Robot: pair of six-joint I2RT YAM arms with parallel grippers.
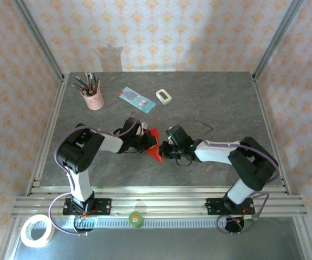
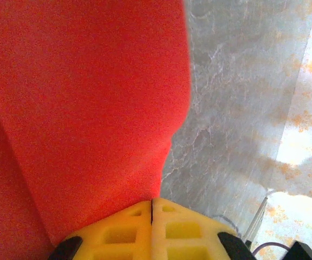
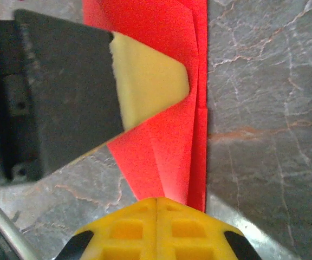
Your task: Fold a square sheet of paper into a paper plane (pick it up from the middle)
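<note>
Firmly, left gripper (image 2: 151, 202) and right gripper (image 3: 157, 201) pinch the folded paper (image 3: 164, 149).

Bright red all over the folded paper (image 1: 154, 142), plain, not a mark on it. The left gripper (image 2: 151, 206) shows yellow foam pads (image 2: 118, 234); yellow again on the right gripper (image 3: 157, 203), with black shells behind. The table (image 1: 210, 103) is grey marble, veined pale, with one faint rusty streak. The walls (image 1: 161, 32) run cream with an orange floral repeat. There's a pink cup (image 1: 94, 101), a light blue card (image 1: 137, 99) with small reddish marks and a white block (image 1: 163, 96). The arms (image 1: 83, 162) are black and white, the cables (image 1: 58, 157) purple. One tape roll (image 1: 37, 230) is white, a smaller roll (image 1: 136, 218) green.
</note>
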